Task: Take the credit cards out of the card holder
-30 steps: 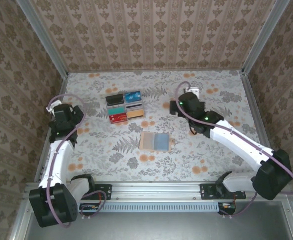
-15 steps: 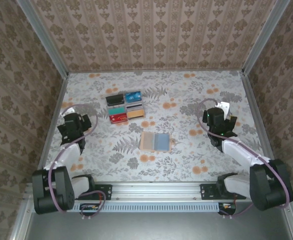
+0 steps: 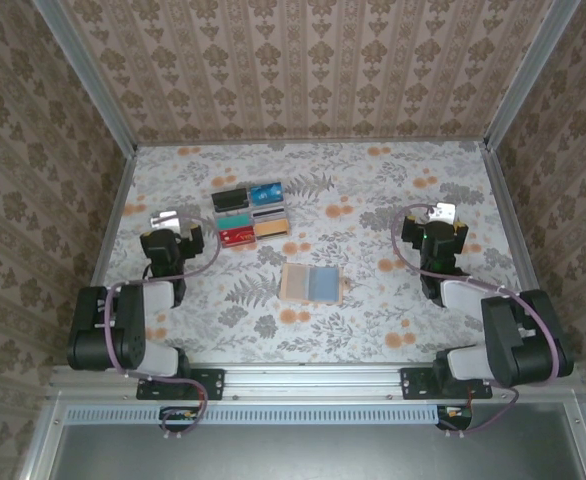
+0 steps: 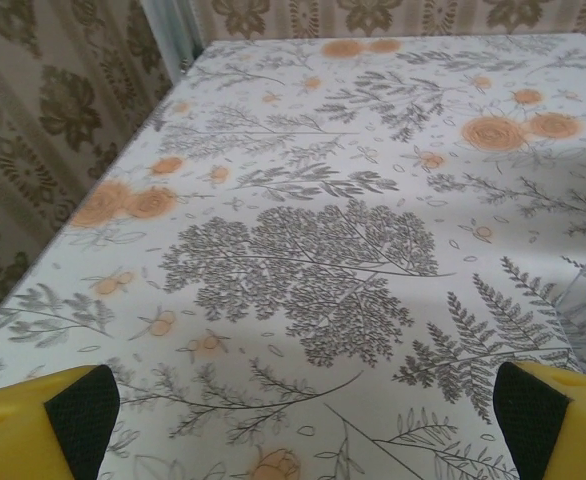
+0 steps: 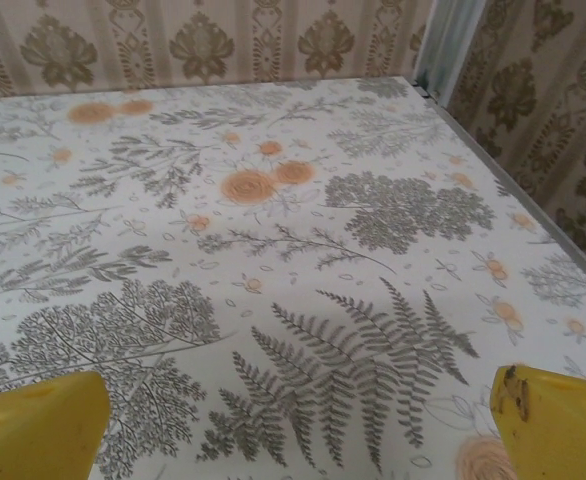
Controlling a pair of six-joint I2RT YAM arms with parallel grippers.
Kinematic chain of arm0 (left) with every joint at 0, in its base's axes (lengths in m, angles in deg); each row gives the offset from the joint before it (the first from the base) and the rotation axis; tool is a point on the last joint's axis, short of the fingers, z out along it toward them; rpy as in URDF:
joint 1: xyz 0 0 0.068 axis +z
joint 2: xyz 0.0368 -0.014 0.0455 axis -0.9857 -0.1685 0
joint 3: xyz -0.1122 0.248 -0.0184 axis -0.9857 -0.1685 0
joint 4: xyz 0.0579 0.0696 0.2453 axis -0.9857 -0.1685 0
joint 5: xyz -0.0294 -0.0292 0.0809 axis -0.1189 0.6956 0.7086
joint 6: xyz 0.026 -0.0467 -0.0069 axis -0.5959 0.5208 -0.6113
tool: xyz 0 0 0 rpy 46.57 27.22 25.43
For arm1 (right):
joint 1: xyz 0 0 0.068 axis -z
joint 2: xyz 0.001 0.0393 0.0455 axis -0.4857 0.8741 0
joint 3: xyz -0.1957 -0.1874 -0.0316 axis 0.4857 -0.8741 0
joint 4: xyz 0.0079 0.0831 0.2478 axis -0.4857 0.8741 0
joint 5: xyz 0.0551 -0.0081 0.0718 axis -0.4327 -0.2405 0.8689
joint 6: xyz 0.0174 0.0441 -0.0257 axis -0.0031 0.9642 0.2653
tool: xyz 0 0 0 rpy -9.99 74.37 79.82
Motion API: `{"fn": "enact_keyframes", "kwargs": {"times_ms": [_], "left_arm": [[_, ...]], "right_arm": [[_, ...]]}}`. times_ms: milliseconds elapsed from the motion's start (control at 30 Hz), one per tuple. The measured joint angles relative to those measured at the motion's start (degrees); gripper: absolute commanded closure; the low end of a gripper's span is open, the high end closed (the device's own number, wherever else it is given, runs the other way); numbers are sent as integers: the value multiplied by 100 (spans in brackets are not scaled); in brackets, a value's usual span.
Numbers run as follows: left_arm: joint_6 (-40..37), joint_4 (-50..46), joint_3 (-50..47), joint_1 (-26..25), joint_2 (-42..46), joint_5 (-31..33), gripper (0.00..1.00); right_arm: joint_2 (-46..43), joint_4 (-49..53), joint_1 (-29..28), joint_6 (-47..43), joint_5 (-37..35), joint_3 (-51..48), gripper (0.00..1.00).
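Observation:
The card holder [image 3: 311, 283] lies open and flat mid-table, tan half on the left, blue-grey panel on the right. Several credit cards [image 3: 251, 214] lie side by side in two columns on the cloth behind it and to its left: black, blue, teal, grey, red and tan-orange. My left gripper [image 3: 171, 236] sits folded back at the left side, open and empty, with only flowered cloth between its yellow fingertips [image 4: 73, 412]. At the right side my right gripper [image 3: 435, 226] is also open and empty, its yellow fingertips [image 5: 551, 420] wide apart over the cloth.
The flowered tablecloth [image 3: 373, 190] runs to patterned walls on three sides, with metal posts [image 3: 123, 150] at the corners. In the left wrist view the left wall [image 4: 63, 130] is close; in the right wrist view the right wall [image 5: 563, 130] is close.
Both arms have pulled back toward their bases. The right gripper left the middle back and came to the right side. The left gripper moved a little toward the middle. Cards and holder stayed put.

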Motion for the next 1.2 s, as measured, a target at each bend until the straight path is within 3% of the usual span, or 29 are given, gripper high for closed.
{"fn": "enact_keyframes", "kwargs": {"times_ms": [367, 1200], "left_arm": [[-52, 560, 2, -11, -501, -28, 0], [-151, 551, 85, -149, -507, 92, 0]], "right_arm": [[905, -916, 120, -116, 680, -17, 0], [931, -1078, 208, -114, 925, -46, 0]]}}
